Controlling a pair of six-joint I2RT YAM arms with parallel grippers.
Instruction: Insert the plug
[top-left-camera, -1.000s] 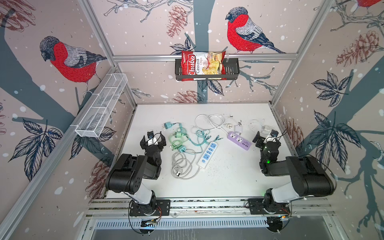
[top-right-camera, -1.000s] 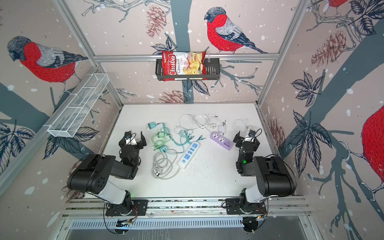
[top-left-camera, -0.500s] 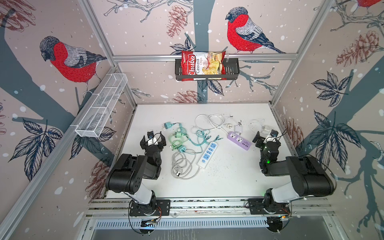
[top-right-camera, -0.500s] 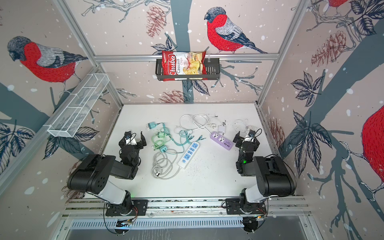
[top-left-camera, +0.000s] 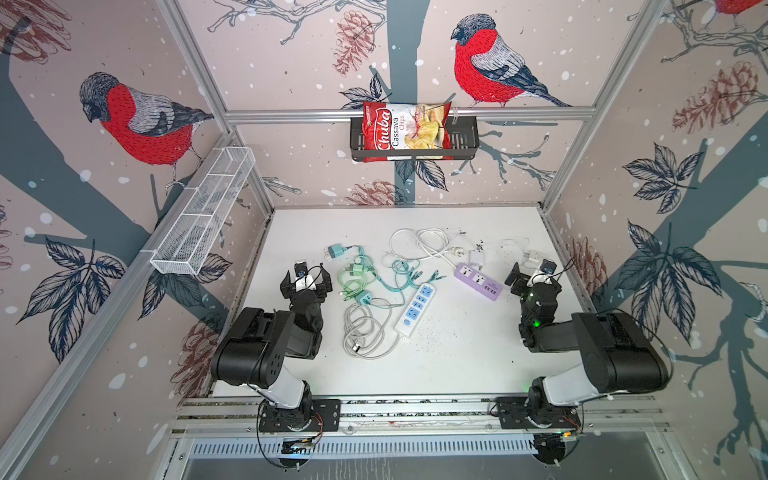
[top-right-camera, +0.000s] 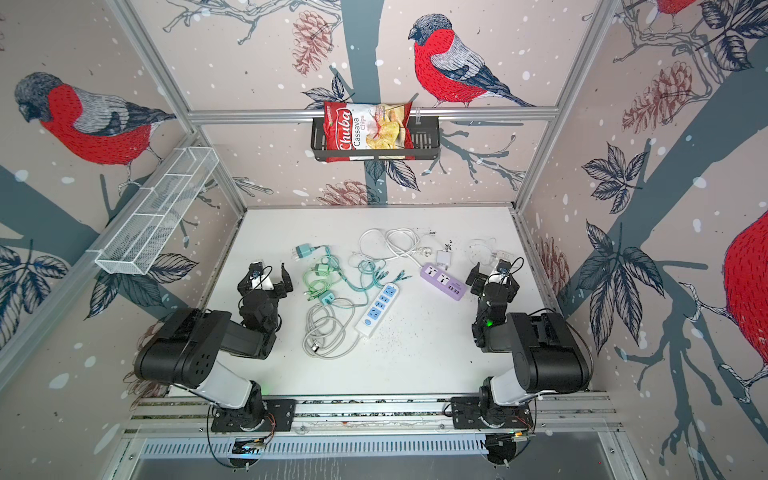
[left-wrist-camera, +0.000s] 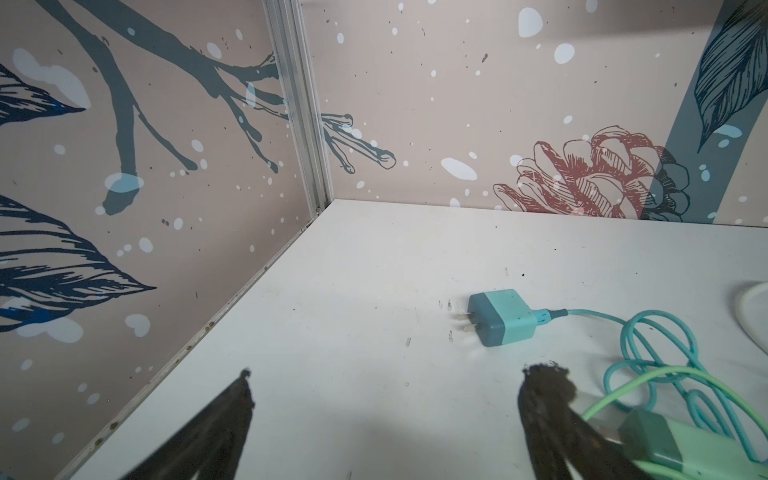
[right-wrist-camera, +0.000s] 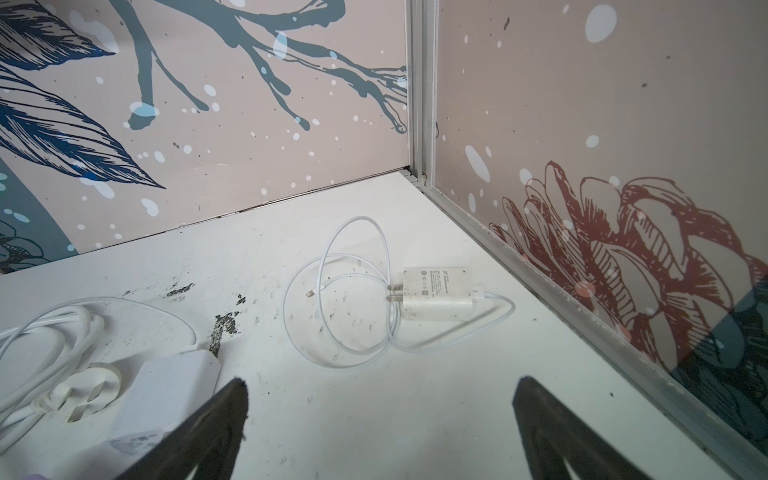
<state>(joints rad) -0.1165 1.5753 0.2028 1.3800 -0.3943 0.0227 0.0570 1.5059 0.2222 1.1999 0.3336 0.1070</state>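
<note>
A teal charger plug (top-left-camera: 337, 250) (left-wrist-camera: 500, 318) lies on the white table, prongs towards the left wall, its cable running into a tangle of green cables (top-left-camera: 361, 276). A white-and-blue power strip (top-left-camera: 417, 309) and a purple power strip (top-left-camera: 478, 280) lie mid-table. My left gripper (top-left-camera: 306, 278) (left-wrist-camera: 395, 372) stands open and empty, short of the teal plug. A white charger (right-wrist-camera: 432, 293) with its thin cable lies near the right wall, beyond my right gripper (top-left-camera: 531, 272) (right-wrist-camera: 382, 381), which is also open and empty.
A white adapter (right-wrist-camera: 166, 390) and a coiled white cord with a three-pin plug (right-wrist-camera: 79, 395) lie beside the purple strip. A grey cable coil (top-left-camera: 365, 334) sits near the front. On the walls hang a wire basket (top-left-camera: 203, 216) and a black rack holding a chips bag (top-left-camera: 405, 131).
</note>
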